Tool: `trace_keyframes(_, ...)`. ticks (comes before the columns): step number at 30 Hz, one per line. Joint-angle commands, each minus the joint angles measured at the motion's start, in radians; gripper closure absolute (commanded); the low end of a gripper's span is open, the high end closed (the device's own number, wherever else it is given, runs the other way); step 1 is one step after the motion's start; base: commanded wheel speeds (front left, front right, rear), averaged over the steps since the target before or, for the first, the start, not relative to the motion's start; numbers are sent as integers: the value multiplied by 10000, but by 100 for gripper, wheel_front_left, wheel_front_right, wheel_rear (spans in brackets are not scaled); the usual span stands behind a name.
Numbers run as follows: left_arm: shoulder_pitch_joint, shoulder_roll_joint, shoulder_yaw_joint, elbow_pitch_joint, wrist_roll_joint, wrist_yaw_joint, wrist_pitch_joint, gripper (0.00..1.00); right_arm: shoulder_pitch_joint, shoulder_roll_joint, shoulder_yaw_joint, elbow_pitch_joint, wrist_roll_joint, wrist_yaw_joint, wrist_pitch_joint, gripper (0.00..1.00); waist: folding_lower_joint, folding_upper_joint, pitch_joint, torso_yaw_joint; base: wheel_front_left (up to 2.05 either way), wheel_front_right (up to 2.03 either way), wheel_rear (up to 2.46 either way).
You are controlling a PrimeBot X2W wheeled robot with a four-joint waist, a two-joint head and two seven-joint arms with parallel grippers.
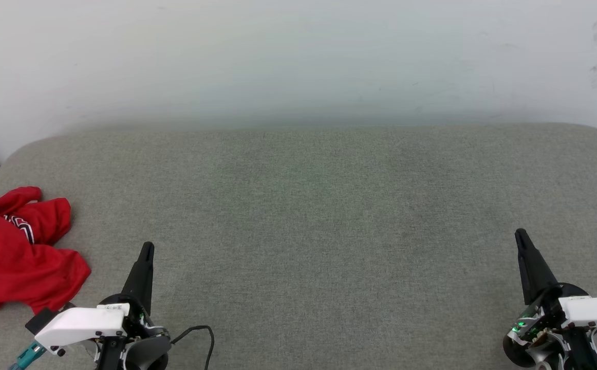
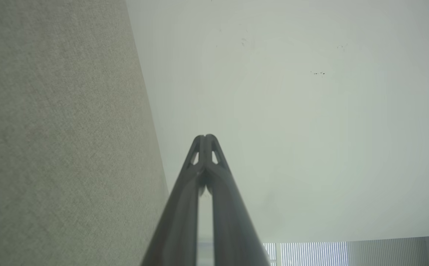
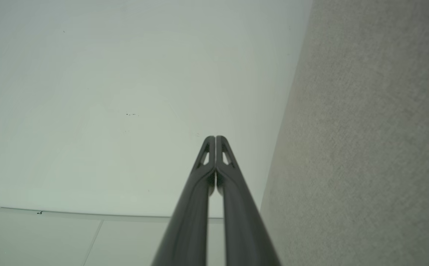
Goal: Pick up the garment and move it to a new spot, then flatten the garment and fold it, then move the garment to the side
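1. Black tapered fingers mark the nearest things in the head view. The left tool (image 1: 147, 249) sits at the lower left and the right tool (image 1: 520, 236) at the lower right, both pointing away from the robot. Both hover well above a grey woven worktop (image 1: 303, 216).
2. Each tool has its two fingers pressed together with nothing between them. The left wrist view shows this for the left tool (image 2: 204, 138), and the right wrist view shows it for the right tool (image 3: 215, 138).
3. Just left of the left tool, and slightly farther out, the garment (image 1: 16, 257) lies in a crumpled red heap at the worktop's left edge. Part of it is cut off by the picture's edge. A scrap of black-and-white lettering shows in the folds, and a bit of white peeks out at the far end.
4. The heap appears to run a little longer from near to far than from side to side. The left tool is much the nearer; the right tool is well apart from it, across the whole worktop. The pick-up probably falls to the left arm, reaching leftward.
5. Beyond the garment, the middle and right of the worktop lie bare.
6. Farthest off is a pale, faintly scuffed wall (image 1: 298, 61).
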Motion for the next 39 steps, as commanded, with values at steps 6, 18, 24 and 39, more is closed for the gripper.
trace_keyframes(6,-48,-14,11,-6,-3,-22,18,100,-107,40,12,12,34,-3,0,100,0,0,0,0,0,0,0)
trace_keyframes(18,-48,-14,11,-6,-3,-22,18,100,-108,40,12,12,34,-3,0,100,0,0,0,0,0,0,0)
trace_keyframes(24,-48,-14,11,-6,-3,-22,18,100,-108,40,12,12,34,-3,-1,100,0,0,0,0,0,0,0)
trace_keyframes(39,-73,-2,-596,-123,165,4,-571,0,132,6,338,-240,-123,-2,-572,0,0,0,16,-2,0,0,0)
